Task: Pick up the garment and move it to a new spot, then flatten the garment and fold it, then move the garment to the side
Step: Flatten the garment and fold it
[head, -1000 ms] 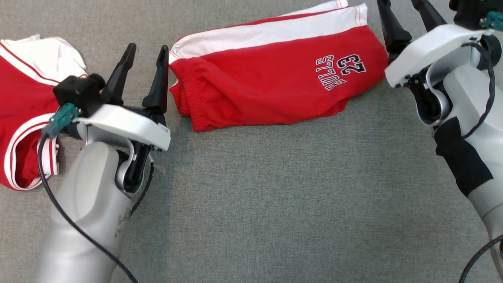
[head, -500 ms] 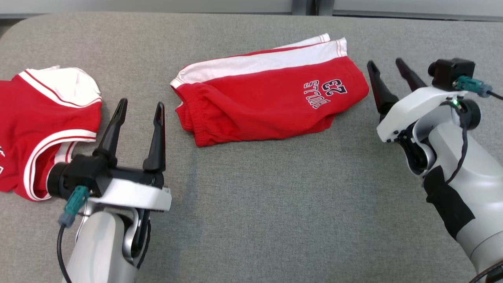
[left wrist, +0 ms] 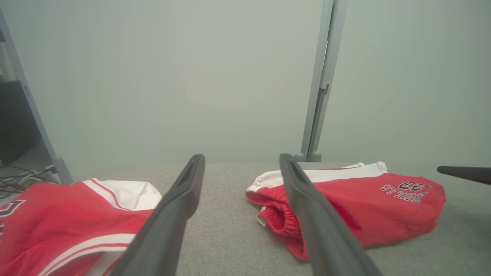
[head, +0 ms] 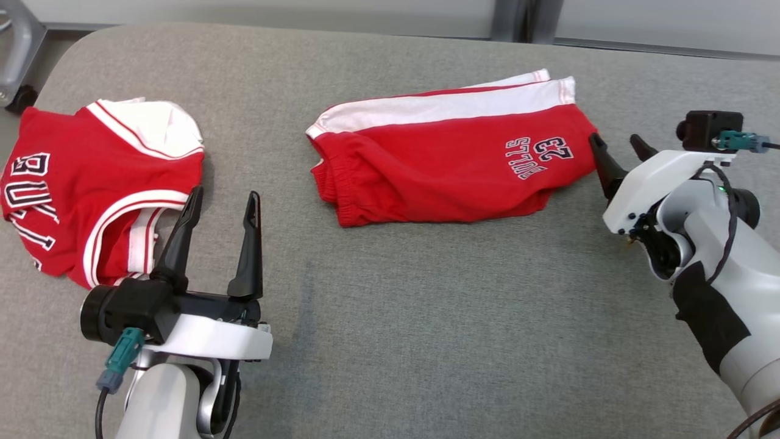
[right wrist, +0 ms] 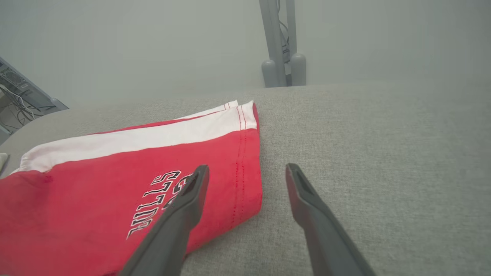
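The garment, a pair of red shorts [head: 451,171] with a white side stripe and "BULLS 23" print, lies folded flat at the middle of the grey cloth table [head: 426,341]. My left gripper [head: 224,195] stands open to the near left of the waistband, apart from the shorts. My right gripper [head: 614,139] is open with its tips just off the hem at the right end. In the left wrist view the shorts [left wrist: 383,207] lie beyond and right of the open left gripper [left wrist: 241,157]. Seen from the right wrist, the hem [right wrist: 245,161] sits between the open fingers of the right gripper [right wrist: 246,168].
A red and white jersey [head: 91,183] lies bunched at the table's left end, close to my left gripper; it also appears as the jersey [left wrist: 57,218] in the left wrist view. A grey post [left wrist: 318,96] stands behind the far edge. A metal frame [head: 12,55] is off the far-left corner.
The head camera has tilted up and shifted, bringing the far edge into view. Both arms have drawn back toward me, the left away from the waistband. Both grippers stay open.
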You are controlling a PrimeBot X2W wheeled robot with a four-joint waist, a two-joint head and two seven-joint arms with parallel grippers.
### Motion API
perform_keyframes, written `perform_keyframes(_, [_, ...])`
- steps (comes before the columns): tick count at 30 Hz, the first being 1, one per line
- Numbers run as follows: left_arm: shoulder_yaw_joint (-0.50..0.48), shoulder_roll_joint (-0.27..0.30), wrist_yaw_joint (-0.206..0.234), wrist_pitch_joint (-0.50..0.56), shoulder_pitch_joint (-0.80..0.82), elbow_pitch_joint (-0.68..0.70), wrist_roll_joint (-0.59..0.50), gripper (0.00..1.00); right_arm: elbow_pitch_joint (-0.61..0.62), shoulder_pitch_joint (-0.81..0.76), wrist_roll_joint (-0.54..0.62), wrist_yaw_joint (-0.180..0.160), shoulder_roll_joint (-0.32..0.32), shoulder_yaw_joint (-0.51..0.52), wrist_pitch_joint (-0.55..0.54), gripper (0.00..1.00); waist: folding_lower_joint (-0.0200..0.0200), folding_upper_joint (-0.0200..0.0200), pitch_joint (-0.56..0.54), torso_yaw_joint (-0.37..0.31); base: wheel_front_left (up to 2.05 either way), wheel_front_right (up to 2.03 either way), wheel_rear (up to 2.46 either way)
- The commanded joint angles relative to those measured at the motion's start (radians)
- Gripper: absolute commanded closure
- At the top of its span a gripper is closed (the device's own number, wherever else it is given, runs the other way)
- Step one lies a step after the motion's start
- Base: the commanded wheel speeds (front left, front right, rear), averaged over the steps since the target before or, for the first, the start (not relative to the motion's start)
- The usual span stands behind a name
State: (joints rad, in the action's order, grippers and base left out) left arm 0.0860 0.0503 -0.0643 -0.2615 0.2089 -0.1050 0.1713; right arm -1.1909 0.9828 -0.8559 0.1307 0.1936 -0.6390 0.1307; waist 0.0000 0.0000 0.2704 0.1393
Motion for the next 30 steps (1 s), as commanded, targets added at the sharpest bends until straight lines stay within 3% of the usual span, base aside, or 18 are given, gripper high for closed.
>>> perform_keyframes(1, [0.008,0.002,0.007,-0.004,0.007,0.007,0.006,0.0,-0.013,0.016,-0.008,0.0,0.006,-0.001,-0.009,0.0,0.0,0.0,0.013,0.014,0.0,0.0,0.0])
perform_keyframes(22, [0.062,0.002,0.043,-0.004,0.034,0.016,0.035,0.0,-0.1,0.043,-0.019,0.0,0.003,-0.011,-0.193,0.0,0.0,0.0,0.054,0.076,0.0,0.0,0.0])
perform_keyframes(23, [0.064,0.002,0.043,-0.004,0.035,0.013,0.035,0.0,-0.1,0.04,-0.021,0.0,-0.001,-0.01,-0.202,0.09,0.0,0.0,0.054,0.077,0.0,0.0,0.0])
perform_keyframes(24, [0.066,0.002,0.042,-0.004,0.037,0.012,0.036,0.0,-0.101,0.039,-0.024,0.0,-0.003,-0.007,-0.207,0.75,0.0,0.0,0.054,0.079,0.0,0.0,0.0])
perform_keyframes(25, [0.068,0.002,0.042,-0.004,0.039,0.012,0.038,0.0,-0.101,0.039,-0.027,0.0,-0.004,-0.005,-0.208,1.0,0.0,0.0,0.054,0.081,0.0,0.0,0.0])
perform_keyframes(30, [0.07,0.002,0.044,-0.004,0.034,0.001,0.039,0.0,-0.099,0.039,-0.025,0.0,0.0,-0.006,-0.163,1.0,0.0,0.0,0.047,0.084,0.0,0.0,0.0])
